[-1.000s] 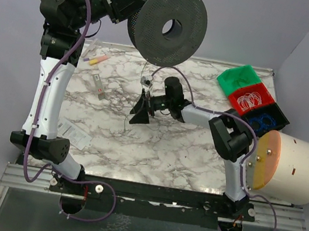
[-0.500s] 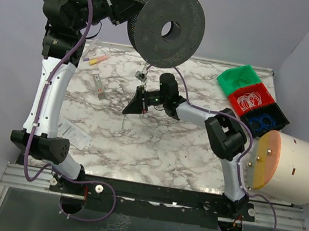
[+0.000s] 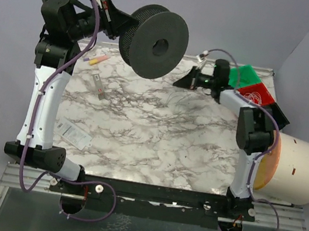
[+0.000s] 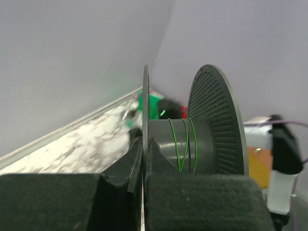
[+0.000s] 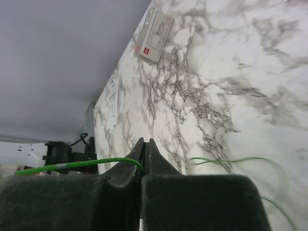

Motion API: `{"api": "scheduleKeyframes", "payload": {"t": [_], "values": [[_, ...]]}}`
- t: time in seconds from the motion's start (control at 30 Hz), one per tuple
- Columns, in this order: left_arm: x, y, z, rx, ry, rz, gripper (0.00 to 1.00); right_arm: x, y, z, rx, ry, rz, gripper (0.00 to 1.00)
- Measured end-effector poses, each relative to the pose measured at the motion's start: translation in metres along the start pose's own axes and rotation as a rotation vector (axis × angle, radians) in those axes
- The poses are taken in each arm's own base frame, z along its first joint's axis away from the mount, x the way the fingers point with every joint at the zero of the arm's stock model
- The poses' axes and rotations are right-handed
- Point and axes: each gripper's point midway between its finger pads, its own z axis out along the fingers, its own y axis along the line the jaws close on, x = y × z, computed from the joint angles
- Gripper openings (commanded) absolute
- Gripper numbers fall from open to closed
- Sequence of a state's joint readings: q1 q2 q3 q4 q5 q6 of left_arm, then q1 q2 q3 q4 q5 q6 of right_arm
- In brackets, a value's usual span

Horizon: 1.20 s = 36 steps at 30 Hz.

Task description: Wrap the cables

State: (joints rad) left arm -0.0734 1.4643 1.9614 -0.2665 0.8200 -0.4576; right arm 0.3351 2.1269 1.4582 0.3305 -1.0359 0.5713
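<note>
Pinching green cable (image 5: 72,165), spool (image 3: 145,31), bins (image 3: 249,75) nearby

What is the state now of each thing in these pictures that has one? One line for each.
Spool: held up in the air, a few turns of green wire on its hub.
Left gripper: shut on the spool's flange.
Right gripper: shut on the green wire.
Green wire: pinched, slack loop beyond the grip.
Red bin: open, white coils inside.
Bucket: lying on its side.
</note>
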Motion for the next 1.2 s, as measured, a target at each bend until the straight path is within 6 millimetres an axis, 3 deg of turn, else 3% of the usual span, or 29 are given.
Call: {"api": "scheduleKeyframes", "payload": {"t": [0.07,0.13,0.33,0.43,0.63,0.77,0.9,1.03,1.2], "values": [[0.016,0.010,-0.006,-0.051,0.039,0.025,0.00,-0.034,-0.007,-0.039,0.020,-0.050,0.027,0.00],[0.034,0.026,-0.011,-0.114,0.081,0.060,0.00,-0.063,0.006,-0.065,0.011,-0.075,0.022,0.00],[0.091,0.072,-0.019,-0.252,0.217,0.104,0.00,-0.106,0.104,-0.088,-0.119,-0.081,-0.039,0.00],[0.120,0.083,-0.020,-0.294,0.298,0.151,0.00,-0.122,0.138,-0.099,-0.200,-0.104,-0.026,0.00],[0.178,0.067,-0.004,-0.287,0.461,0.281,0.00,-0.141,0.151,-0.119,-0.250,-0.141,0.064,0.00],[0.201,0.075,-0.007,-0.370,0.529,0.327,0.00,-0.153,0.163,-0.123,-0.276,-0.145,0.077,0.00],[0.214,0.096,-0.010,-0.516,0.569,0.371,0.00,-0.152,0.182,-0.125,-0.307,-0.129,0.068,0.00],[0.223,0.111,-0.002,-0.617,0.574,0.378,0.00,-0.136,0.204,-0.113,-0.351,-0.079,0.052,0.00],[0.237,0.129,0.004,-0.711,0.592,0.332,0.00,-0.069,0.259,-0.063,-0.489,0.118,0.002,0.00]]}}
